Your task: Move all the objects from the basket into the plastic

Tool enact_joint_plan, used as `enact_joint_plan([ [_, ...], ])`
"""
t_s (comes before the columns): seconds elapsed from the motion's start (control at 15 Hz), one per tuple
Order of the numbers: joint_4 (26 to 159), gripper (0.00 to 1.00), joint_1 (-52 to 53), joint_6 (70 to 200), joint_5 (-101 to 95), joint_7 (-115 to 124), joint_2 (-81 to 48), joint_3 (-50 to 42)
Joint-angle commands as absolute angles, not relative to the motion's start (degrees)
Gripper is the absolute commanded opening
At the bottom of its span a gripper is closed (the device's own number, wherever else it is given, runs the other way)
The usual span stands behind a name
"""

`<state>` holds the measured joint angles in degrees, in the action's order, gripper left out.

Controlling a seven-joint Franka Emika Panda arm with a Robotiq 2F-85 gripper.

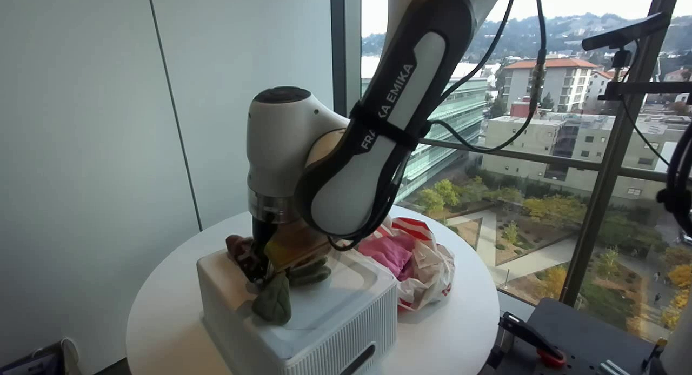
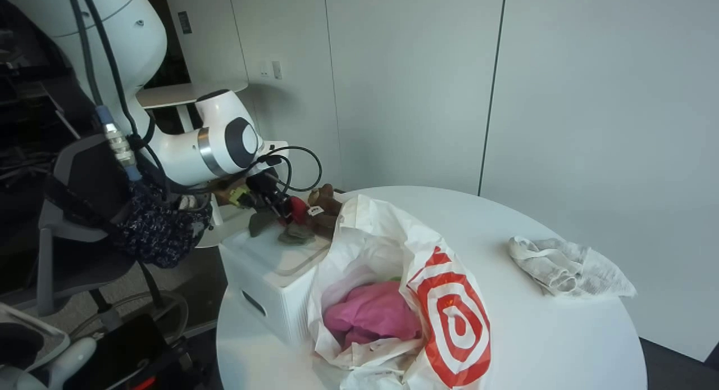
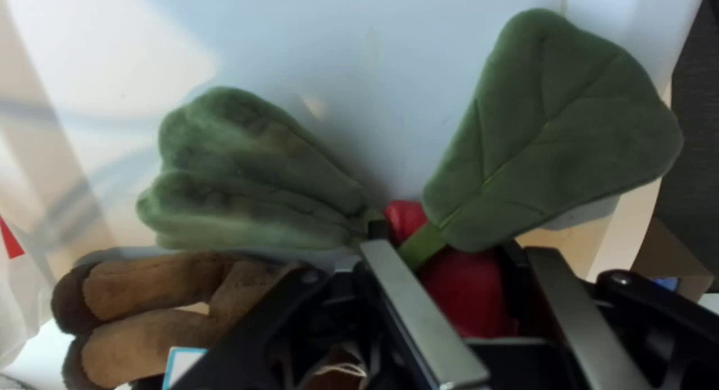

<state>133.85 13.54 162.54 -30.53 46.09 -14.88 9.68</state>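
The basket, a white box (image 1: pixel 346 315), stands on the round table with plush objects lying on its top. A red plush (image 3: pixel 469 291) with a green leaf (image 3: pixel 553 131) fills the gap of my gripper (image 3: pixel 442 241), which is closing on it. A further green leaf (image 3: pixel 247 176) lies beside the fingers. In the wrist view a brown plush (image 3: pixel 151 334) with a white tag lies next to the jaws, partly hidden by them. The plastic, a white bag (image 2: pixel 449 317) with red rings, stands against the box with its mouth open. Inside it is a pink cloth (image 2: pixel 376 311).
A crumpled whitish cloth-like piece (image 2: pixel 567 266) lies on the round white table (image 2: pixel 539 334), away from the bag. A chair (image 2: pixel 84 210) stands behind the box in an exterior view. A wall (image 1: pixel 97 121) and a window (image 1: pixel 540 202) rise beyond the table.
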Motion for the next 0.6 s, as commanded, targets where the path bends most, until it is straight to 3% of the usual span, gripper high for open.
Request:
enact_joint_plan([
  [0.0, 136.8, 0.15, 9.8, 162.8, -24.5, 39.9, -8.6, 12.5],
  [0.07, 137.2, 0.07, 8.8, 161.8, -22.0, 37.8, -7.2, 13.3],
  [0.2, 138.4, 0.03, 10.6, 158.5, -13.7, 31.1, -2.7, 11.5],
  [0.27, 138.8, 0.07, 10.8, 155.4, -12.0, 29.4, 0.7, 10.8],
  [0.53, 138.2, 0.07, 9.1, 138.9, -15.6, 30.7, 12.2, 9.6],
])
